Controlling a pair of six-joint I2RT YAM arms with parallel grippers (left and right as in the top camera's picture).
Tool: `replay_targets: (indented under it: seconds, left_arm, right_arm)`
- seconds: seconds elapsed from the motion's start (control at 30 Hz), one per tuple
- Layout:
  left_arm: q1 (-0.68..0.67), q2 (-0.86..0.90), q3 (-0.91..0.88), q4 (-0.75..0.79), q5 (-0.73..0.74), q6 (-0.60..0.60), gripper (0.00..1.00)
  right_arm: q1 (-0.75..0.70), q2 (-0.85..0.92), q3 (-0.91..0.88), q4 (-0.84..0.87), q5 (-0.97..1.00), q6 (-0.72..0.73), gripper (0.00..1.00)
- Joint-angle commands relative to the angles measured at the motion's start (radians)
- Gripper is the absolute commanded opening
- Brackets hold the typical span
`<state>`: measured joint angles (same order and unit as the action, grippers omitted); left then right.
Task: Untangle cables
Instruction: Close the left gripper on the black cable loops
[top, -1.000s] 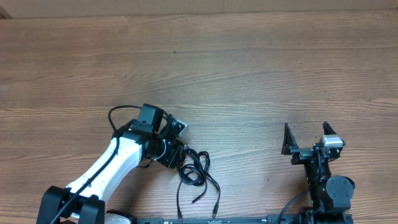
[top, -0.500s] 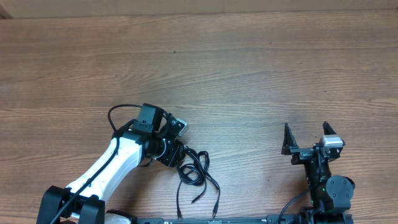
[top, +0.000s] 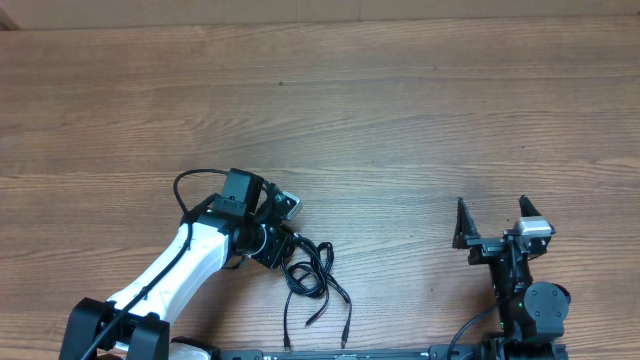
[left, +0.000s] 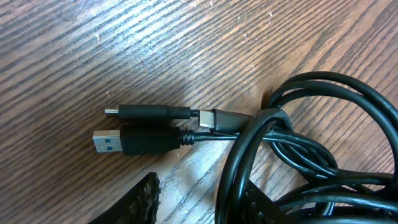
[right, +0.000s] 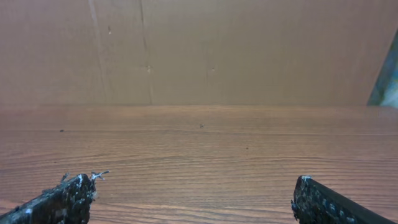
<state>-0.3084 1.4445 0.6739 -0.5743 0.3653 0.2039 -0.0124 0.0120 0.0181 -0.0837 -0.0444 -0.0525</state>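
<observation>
Soft, even indoor light, fairly bright, shadows weak. Overhead sharp, no glare. Left wrist: counter (left: 124, 50) has pale sheen just beyond the finger (left: 140, 205), glossy highlights on cables (left: 236, 158), finger itself blurred. Right wrist: fingers (right: 62, 202) soft-focus at bottom edge, far wall (right: 249, 50) slightly hazy

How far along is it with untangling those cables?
Done: nothing visible; the black cables lie looped together in one bundle. In hand: the left gripper sits at the bundle, near its USB plug; whether it grips a cord is unclear. Remaining: separating every cord; the right gripper stands open, well apart.
</observation>
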Motion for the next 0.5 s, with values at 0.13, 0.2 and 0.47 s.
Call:
replay_targets:
  seconds: [0.13,0.2,0.47]
  left_arm:
    - [-0.007,0.007,-0.011,0.005,-0.010,-0.010,0.30]
    - [-0.007,0.007,-0.011,0.009,-0.010,-0.010,0.20]
    - [-0.007,0.007,-0.011,0.032,-0.006,-0.010,0.04]
  right_arm:
    - [-0.004,-0.008,-0.010,0.002,0.010,0.000,1.00]
    - [-0.004,-0.008,-0.010,0.002,0.010,0.000,1.00]
    - [-0.004,-0.008,-0.010,0.003,0.010,0.000,1.00]
